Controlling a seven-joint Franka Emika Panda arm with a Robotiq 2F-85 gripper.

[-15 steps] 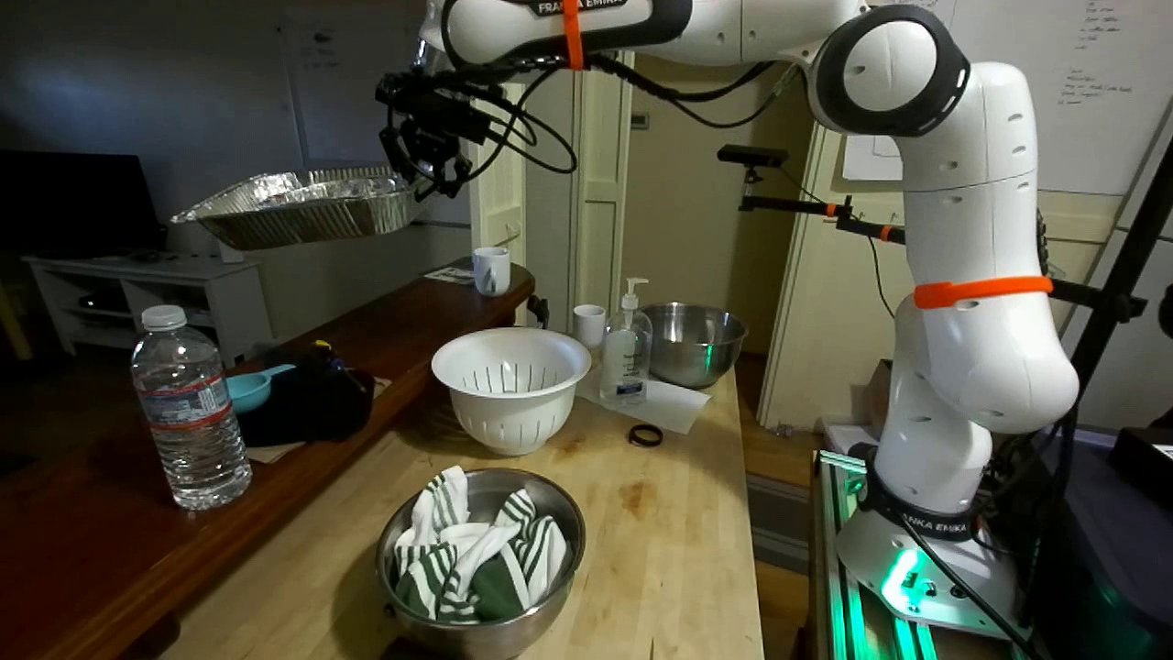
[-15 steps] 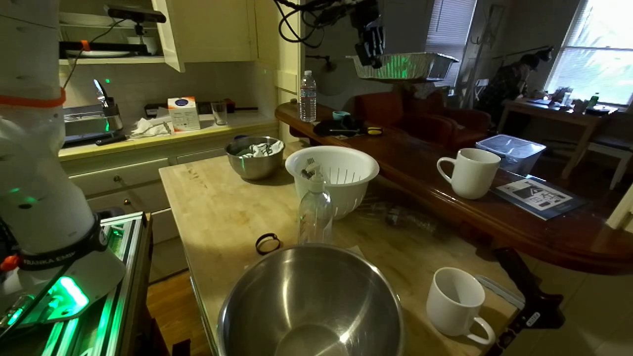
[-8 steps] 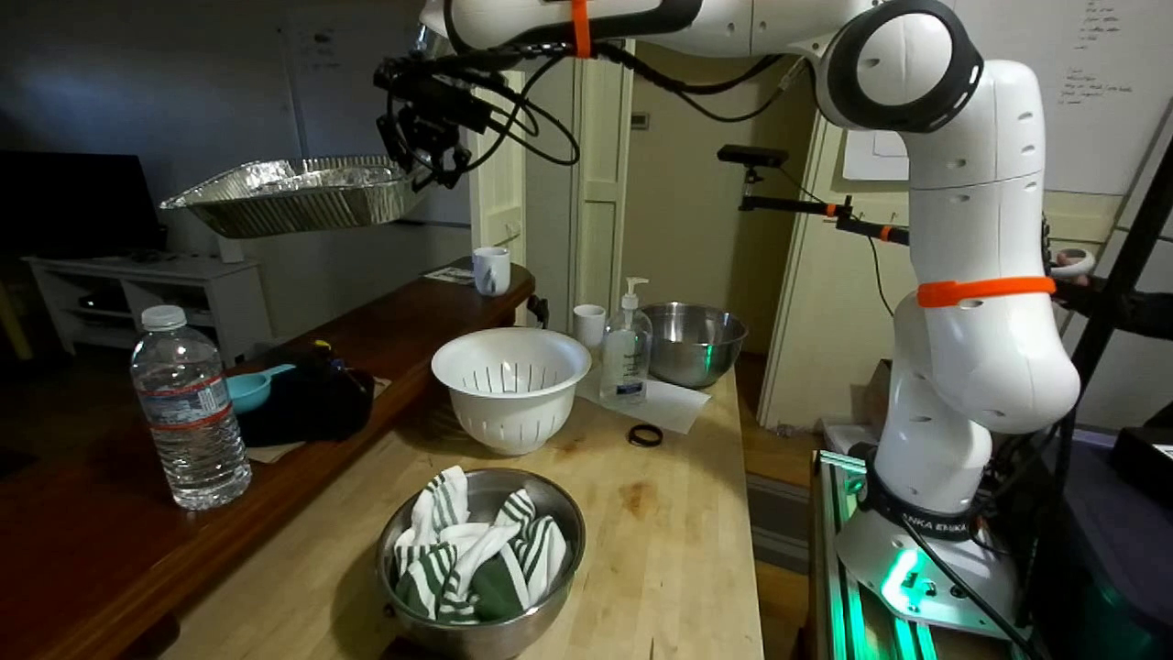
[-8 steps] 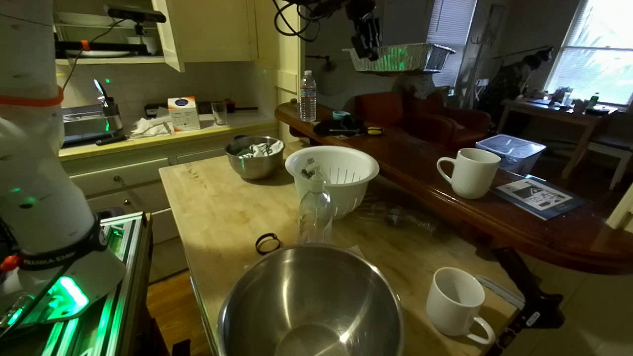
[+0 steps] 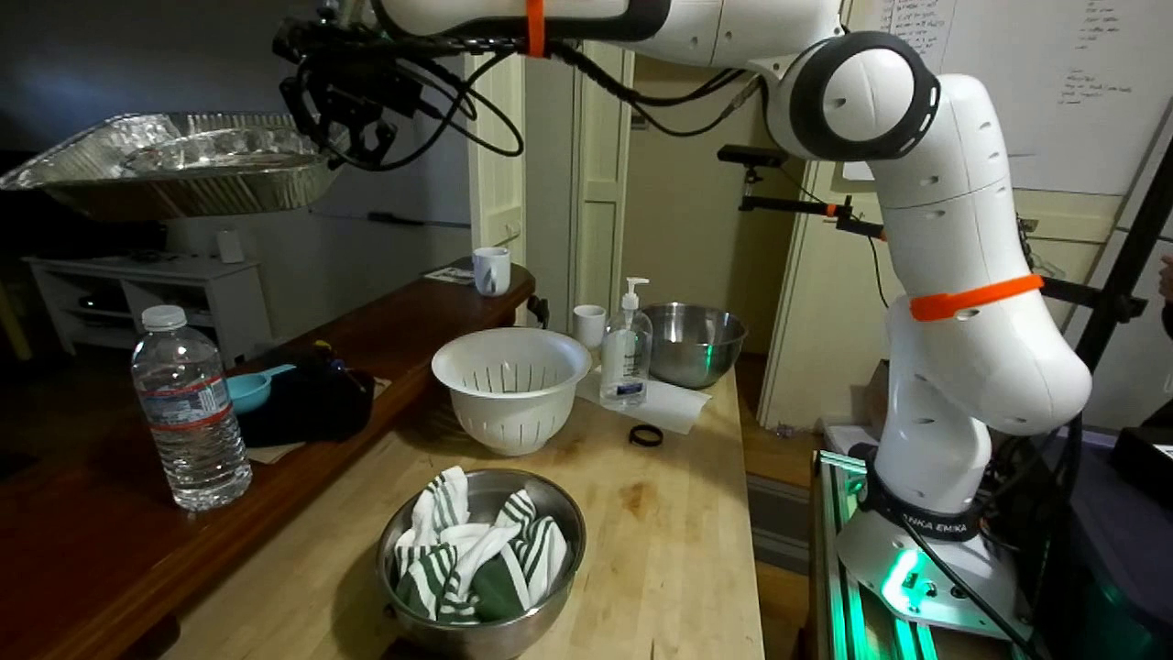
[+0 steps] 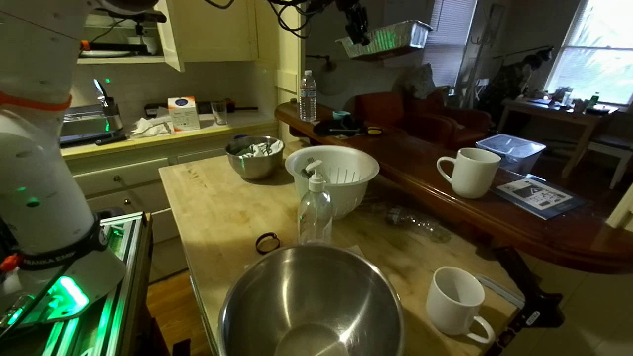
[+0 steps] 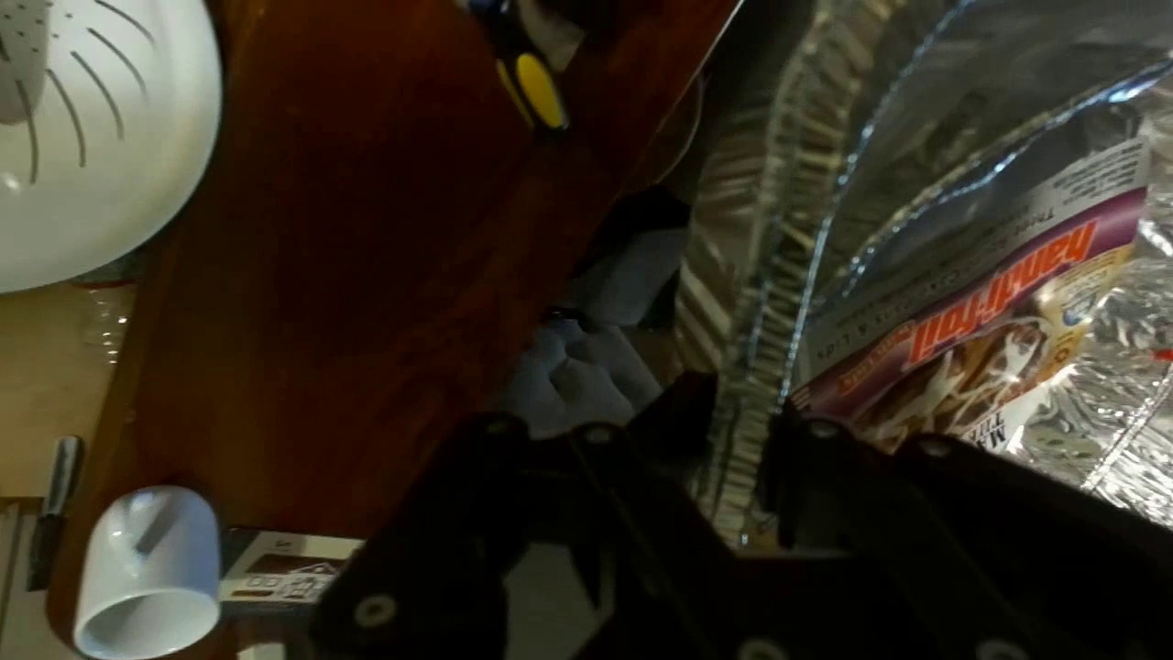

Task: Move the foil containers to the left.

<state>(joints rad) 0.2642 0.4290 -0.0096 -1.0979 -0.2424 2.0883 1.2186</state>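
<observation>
The black pincer (image 7: 737,423) pinches one rim of the rectangular silver foil containers (image 5: 202,174), held higher than the clear plastic water bottle (image 5: 191,411); overhanging weight could bend the foil until they slip free.

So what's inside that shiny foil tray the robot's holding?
Inside the foil tray, the wrist view shows a colourful printed label reading "handi-foil" and crinkled foil. What's under the label is covered, so I can't tell.
</observation>
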